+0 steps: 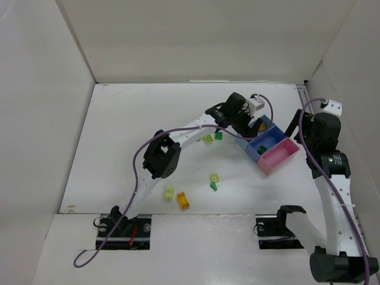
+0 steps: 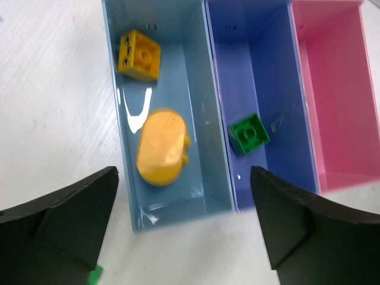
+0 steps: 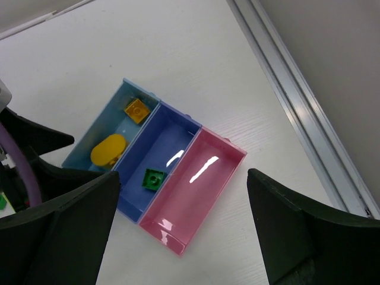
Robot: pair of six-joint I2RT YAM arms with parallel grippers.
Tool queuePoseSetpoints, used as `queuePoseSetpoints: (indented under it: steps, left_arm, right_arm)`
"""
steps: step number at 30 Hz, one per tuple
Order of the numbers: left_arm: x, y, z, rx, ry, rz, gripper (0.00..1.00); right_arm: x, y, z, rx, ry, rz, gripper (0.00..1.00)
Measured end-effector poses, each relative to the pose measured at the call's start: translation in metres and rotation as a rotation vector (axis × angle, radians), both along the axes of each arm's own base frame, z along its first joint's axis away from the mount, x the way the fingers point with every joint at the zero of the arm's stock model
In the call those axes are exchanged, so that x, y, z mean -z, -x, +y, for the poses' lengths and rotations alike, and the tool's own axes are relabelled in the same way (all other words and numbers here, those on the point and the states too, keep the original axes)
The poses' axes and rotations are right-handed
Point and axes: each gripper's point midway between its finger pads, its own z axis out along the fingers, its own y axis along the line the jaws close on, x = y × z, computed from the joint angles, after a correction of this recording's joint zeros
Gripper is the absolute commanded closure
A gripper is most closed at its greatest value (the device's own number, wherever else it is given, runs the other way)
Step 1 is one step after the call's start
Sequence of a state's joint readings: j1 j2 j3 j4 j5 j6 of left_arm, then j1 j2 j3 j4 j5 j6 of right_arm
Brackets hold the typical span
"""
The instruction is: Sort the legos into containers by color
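Three joined bins stand right of centre: light blue (image 2: 196, 89), darker blue (image 2: 249, 71), pink (image 2: 335, 89). The light blue bin holds an orange-yellow brick (image 2: 139, 55) and a rounded orange-yellow piece (image 2: 160, 146). The darker blue bin holds one dark green brick (image 2: 249, 133). The pink bin (image 3: 196, 196) is empty. My left gripper (image 2: 184, 225) is open and empty above the light blue bin's near end. My right gripper (image 3: 184, 231) is open and empty above the bins, raised. Loose on the table: lime (image 1: 208, 139), green (image 1: 218, 135), lime (image 1: 214, 177), green (image 1: 213, 186), lime (image 1: 170, 192), orange-yellow (image 1: 183, 200).
White walls enclose the table on the left, back and right. A metal rail (image 3: 297, 101) runs along the right wall beside the bins. The left arm's purple cable (image 1: 178, 132) arcs over the table's middle.
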State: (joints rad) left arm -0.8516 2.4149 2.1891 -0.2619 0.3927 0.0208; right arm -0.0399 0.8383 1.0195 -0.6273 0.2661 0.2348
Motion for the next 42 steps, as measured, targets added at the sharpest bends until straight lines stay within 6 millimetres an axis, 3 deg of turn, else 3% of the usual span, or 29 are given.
queuePoseSetpoints:
  steps: [2, 5, 8, 11, 13, 15, 18, 21, 24, 28, 31, 35, 39, 42]
  left_arm:
    - [0.000, 0.008, 0.013, -0.005, -0.019, 0.013, 0.00]
    - [-0.014, 0.020, 0.038, -0.030, -0.025, 0.020, 0.00]
    - [-0.052, 0.027, 0.092, -0.127, 0.009, 0.016, 0.00]
    - [-0.100, 0.004, 0.158, -0.328, 0.076, -0.026, 0.00]
    - [-0.125, -0.017, 0.206, -0.503, 0.117, -0.055, 0.00]
    - [-0.138, -0.037, 0.254, -0.679, 0.143, -0.066, 0.00]
    - [-0.121, -0.049, 0.303, -0.861, 0.135, -0.014, 0.00]
    - [-0.073, -0.043, 0.329, -0.968, 0.059, 0.085, 0.00]
    - [-0.033, -0.025, 0.340, -1.018, -0.029, 0.178, 0.00]
    - [-0.021, -0.020, 0.345, -1.054, -0.049, 0.214, 0.00]
    - [-0.018, -0.019, 0.354, -1.089, -0.037, 0.229, 0.00]
    - [-0.013, -0.007, 0.385, -1.168, -0.030, 0.258, 0.00]
    - [-0.017, 0.001, 0.413, -1.247, -0.002, 0.263, 0.00]
    - [-0.023, 0.003, 0.423, -1.277, 0.022, 0.259, 0.00]
  right_arm:
    - [0.000, -0.002, 0.003, -0.021, 0.000, -0.001, 0.08]
    - [0.002, -0.008, 0.012, -0.085, -0.002, -0.007, 0.08]
    - [0.008, -0.021, 0.027, -0.192, -0.002, -0.005, 0.08]
    - [0.016, -0.038, 0.051, -0.314, 0.017, 0.011, 0.08]
    - [0.026, -0.050, 0.085, -0.432, 0.048, 0.042, 0.08]
    - [0.036, -0.060, 0.127, -0.557, 0.088, 0.083, 0.08]
    - [0.050, -0.075, 0.196, -0.751, 0.145, 0.137, 0.09]
    - [0.068, -0.094, 0.249, -0.874, 0.192, 0.178, 0.10]
    - [0.090, -0.108, 0.288, -0.956, 0.247, 0.220, 0.14]
    - [0.124, -0.118, 0.332, -1.109, 0.338, 0.245, 0.14]
    - [0.144, -0.123, 0.355, -1.227, 0.385, 0.238, 0.14]
    - [0.172, -0.147, 0.378, -1.327, 0.400, 0.235, 0.15]
    - [0.196, -0.156, 0.379, -1.367, 0.405, 0.257, 0.19]
    - [0.211, -0.156, 0.378, -1.392, 0.405, 0.281, 0.21]
